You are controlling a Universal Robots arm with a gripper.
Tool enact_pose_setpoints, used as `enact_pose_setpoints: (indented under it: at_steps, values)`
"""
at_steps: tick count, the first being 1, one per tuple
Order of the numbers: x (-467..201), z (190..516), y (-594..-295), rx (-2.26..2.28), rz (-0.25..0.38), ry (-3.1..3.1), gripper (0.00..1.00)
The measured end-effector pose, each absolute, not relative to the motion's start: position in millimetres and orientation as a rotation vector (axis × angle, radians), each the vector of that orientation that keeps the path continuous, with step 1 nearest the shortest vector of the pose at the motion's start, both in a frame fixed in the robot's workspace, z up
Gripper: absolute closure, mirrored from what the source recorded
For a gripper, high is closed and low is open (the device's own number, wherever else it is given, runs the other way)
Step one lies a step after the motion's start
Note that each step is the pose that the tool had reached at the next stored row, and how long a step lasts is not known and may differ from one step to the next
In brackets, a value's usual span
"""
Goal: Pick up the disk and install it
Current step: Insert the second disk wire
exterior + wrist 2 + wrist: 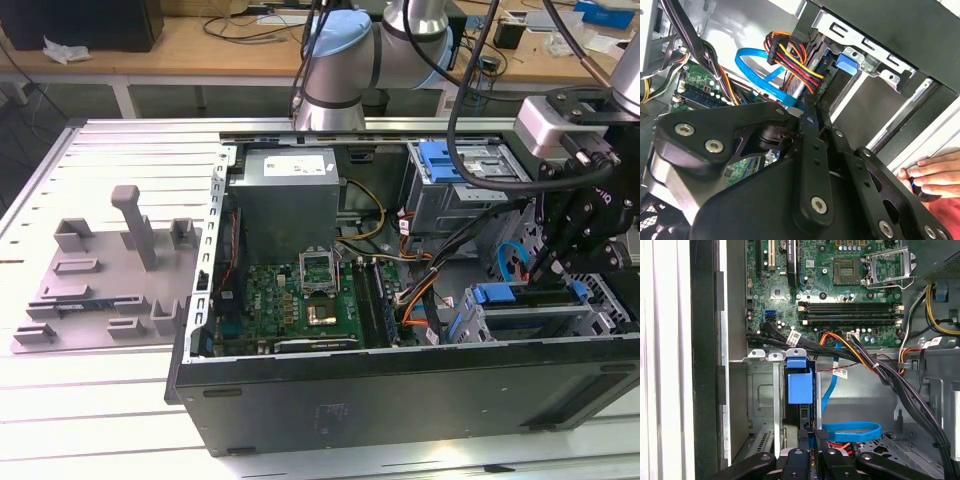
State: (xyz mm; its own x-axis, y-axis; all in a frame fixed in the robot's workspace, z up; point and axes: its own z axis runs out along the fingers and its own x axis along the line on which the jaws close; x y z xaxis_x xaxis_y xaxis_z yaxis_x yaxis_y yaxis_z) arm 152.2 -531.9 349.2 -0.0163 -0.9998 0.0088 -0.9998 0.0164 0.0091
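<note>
In the first wrist view the disk (800,385) stands on edge in a slot of the grey cage (762,390). Its blue carrier faces the camera, and the tool (815,436) is just behind it, in line with the slot. The tool's fingers are drawn together with almost no gap; whether they pinch the disk's rear edge or merely back against it is hidden. In the exterior view the cage sits in the near corner of the case (400,390) at that view's right, and the case lies open on the table (100,420). The step in hand looks like seating the disk in its bay, and it seems partly in rather than home. To do it well, the push should run straight along the cage rails, because a tilted carrier would likely bind against the metal walls. Pressure should be steady and light enough to stop if the carrier jams. A looped blue cable (850,431) lies just beside the tool, and a black cable bundle (880,370) crosses near the cage mouth. Either could snag the fingers or be trapped ahead of the disk, so the path should stay close to the slot. In the second wrist view a person's hand (935,176) is just outside the case, away from the tool's fingers, which calls for slow, small moves.
</note>
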Motion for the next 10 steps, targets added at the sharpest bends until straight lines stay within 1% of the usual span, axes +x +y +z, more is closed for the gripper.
enact_pose_setpoints:
  at_steps: [10]
  values:
    - [152.6,344.7,-531.9,2.194,0.000,-2.231,0.84]
